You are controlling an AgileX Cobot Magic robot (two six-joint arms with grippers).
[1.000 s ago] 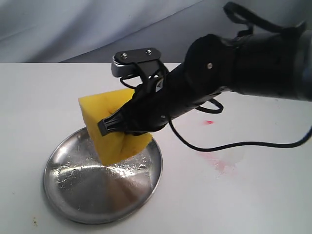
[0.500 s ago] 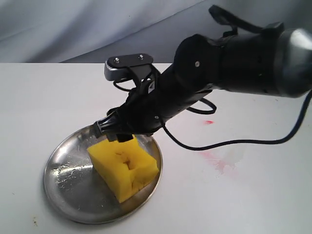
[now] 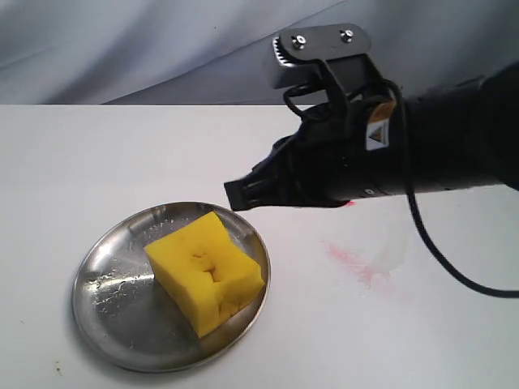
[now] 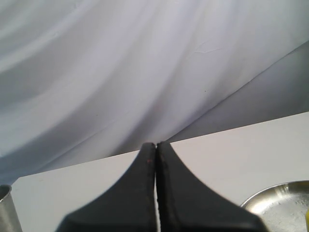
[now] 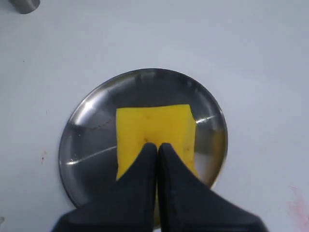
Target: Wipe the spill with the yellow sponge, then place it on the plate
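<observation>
Yellow sponge (image 3: 207, 271) lies flat in the plate (image 3: 109, 284), top face creased. My right gripper (image 3: 243, 194) hangs above it, not touching, jaws pressed together on nothing; my left gripper (image 4: 155, 147) is likewise closed and empty. I judge the sponge light, soft, probably damp foam that squashes rather than slips; should it need lifting, pinch two opposite flat sides at mid-height, not a corner.

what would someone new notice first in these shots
A bright yellow sponge lies in the middle of a shiny silver plate on the white table. The black right arm hovers above the sponge, jaws shut and empty. A faint pink-red streak marks the table right of the plate.
</observation>
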